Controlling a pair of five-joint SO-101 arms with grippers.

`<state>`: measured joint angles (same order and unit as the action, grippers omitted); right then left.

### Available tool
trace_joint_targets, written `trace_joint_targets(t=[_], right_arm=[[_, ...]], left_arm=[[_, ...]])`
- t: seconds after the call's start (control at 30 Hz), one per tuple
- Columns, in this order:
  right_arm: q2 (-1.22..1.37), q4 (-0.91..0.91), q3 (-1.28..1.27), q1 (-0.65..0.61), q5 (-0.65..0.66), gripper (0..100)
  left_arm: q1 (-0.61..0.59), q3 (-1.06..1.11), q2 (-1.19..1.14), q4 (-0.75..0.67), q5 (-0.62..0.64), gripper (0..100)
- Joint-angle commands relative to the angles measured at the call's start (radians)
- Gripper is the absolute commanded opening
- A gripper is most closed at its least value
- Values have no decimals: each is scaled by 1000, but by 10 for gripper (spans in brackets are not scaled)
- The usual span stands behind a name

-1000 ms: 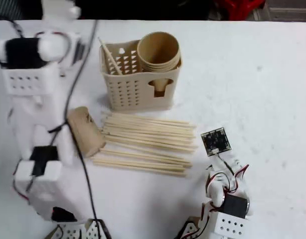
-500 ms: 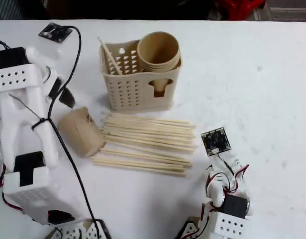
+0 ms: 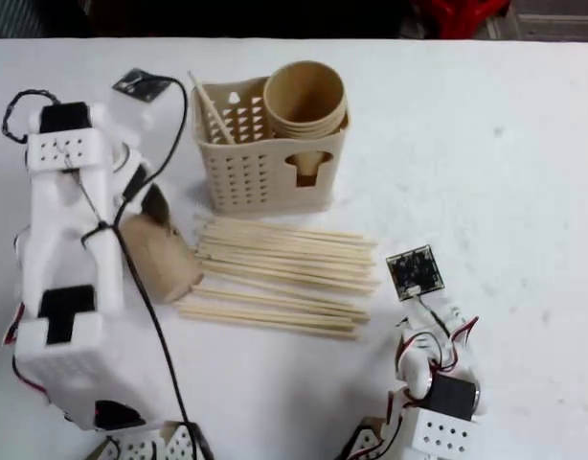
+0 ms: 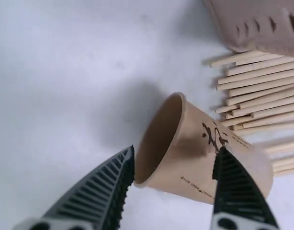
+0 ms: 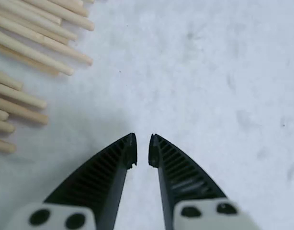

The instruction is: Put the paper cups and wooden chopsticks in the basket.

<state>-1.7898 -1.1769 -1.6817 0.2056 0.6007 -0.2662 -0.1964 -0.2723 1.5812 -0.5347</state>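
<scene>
A brown paper cup (image 3: 163, 257) lies on its side left of the chopstick pile, mouth pointing away from the pile. My left gripper (image 4: 175, 152) is open, and the cup (image 4: 199, 153) lies between its two fingers near the rim; I cannot tell whether they touch it. In the high view the left gripper (image 3: 147, 203) hangs just above the cup. Several wooden chopsticks (image 3: 280, 276) lie flat in front of the cream basket (image 3: 260, 172). The basket holds stacked paper cups (image 3: 305, 98) and one chopstick (image 3: 212, 113). My right gripper (image 5: 141, 143) is shut over bare table beside the chopstick ends (image 5: 27, 52).
The right arm (image 3: 436, 388) is folded at the near edge, right of the chopsticks. The left arm's white body (image 3: 69, 259) and its black cable (image 3: 146, 307) cover the table's left side. White table lies open to the right of the basket.
The left arm swung in over the lying cup and brought its gripper down at the cup's mouth. The cup, chopsticks, basket and right arm stayed put.
</scene>
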Motion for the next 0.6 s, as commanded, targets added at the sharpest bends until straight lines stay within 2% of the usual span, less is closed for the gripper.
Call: trace_joint_targets(t=[0.0,0.23,0.43,0.57], right_arm=[[-1,8,-8,-5,9,60],[-1,8,-8,-8,9,60],[-1,8,-8,-8,9,60],[-1,8,-8,-8,9,60]], left_arm=[[7,-115,-120,17,11,273],[5,-265,-243,195,11,272],[-27,-256,-173,206,9,271],[-18,-126,-93,206,-11,271]])
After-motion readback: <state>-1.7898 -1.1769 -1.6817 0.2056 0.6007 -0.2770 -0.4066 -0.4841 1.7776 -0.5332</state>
